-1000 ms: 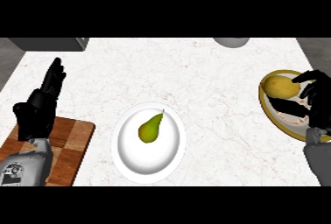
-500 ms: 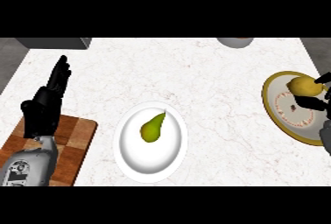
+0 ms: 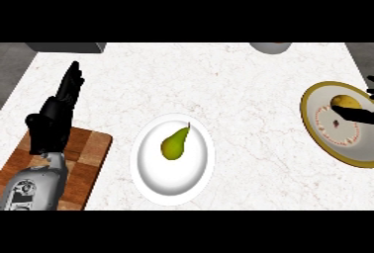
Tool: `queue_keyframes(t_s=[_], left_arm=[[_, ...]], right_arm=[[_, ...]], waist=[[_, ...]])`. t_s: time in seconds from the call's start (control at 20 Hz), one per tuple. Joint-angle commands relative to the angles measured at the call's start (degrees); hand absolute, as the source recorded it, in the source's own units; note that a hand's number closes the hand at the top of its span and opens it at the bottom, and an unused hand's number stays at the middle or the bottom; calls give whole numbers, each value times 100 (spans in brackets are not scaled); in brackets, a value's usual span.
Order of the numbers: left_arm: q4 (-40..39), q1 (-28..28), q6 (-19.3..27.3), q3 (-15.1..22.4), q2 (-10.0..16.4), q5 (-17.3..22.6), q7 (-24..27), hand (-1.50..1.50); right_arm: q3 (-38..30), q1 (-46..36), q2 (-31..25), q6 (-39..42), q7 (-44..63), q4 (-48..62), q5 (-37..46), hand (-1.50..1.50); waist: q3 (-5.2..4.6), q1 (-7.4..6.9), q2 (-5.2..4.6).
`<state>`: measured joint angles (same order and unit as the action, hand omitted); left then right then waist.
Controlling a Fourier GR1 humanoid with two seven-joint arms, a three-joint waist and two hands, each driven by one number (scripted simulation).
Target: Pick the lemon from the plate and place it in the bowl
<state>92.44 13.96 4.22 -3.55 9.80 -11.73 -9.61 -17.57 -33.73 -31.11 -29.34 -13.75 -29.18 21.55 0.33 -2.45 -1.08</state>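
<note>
A yellow lemon (image 3: 343, 101) lies on the gold-rimmed plate (image 3: 315, 129) at the right edge of the counter. Only some fingertips of my right hand at the right edge and a black strip of it show, the strip stretched across the plate just below the lemon and touching its lower side; the rest of the hand is out of frame. In the middle of the counter stands the white bowl (image 3: 155, 168), with a green pear (image 3: 174, 144) in it. My left hand (image 3: 57, 116) rests open at the far left, fingers pointing up, well apart from the bowl.
A wooden cutting board (image 3: 91, 153) lies under my left forearm at the lower left. A grey block (image 3: 66, 47) sits at the far left corner and a grey round vessel (image 3: 270, 47) at the far edge.
My right hand has drawn back to the right, off most of the plate, and the lemon is still partly covered on the plate. The left hand has stayed still.
</note>
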Motion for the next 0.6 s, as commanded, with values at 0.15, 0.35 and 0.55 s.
queue_keyframes(t_s=[0.15, 0.35, 0.55], left_arm=[[42, 154, -11, -90, 47, 33, -194, 0], [-23, 147, -12, -92, 49, 3, -231, 0], [336, -371, -192, -237, 182, 195, -72, 0]], right_arm=[[-762, -375, -84, 465, -1545, 741, -757, -150], [-1238, -252, -412, 806, -2128, 1090, -1165, -150], [-1473, 135, -500, 1452, -2435, 1200, -1518, -150]], waist=[[-3, 22, 14], [-3, 54, 21], [-17, 122, 79]])
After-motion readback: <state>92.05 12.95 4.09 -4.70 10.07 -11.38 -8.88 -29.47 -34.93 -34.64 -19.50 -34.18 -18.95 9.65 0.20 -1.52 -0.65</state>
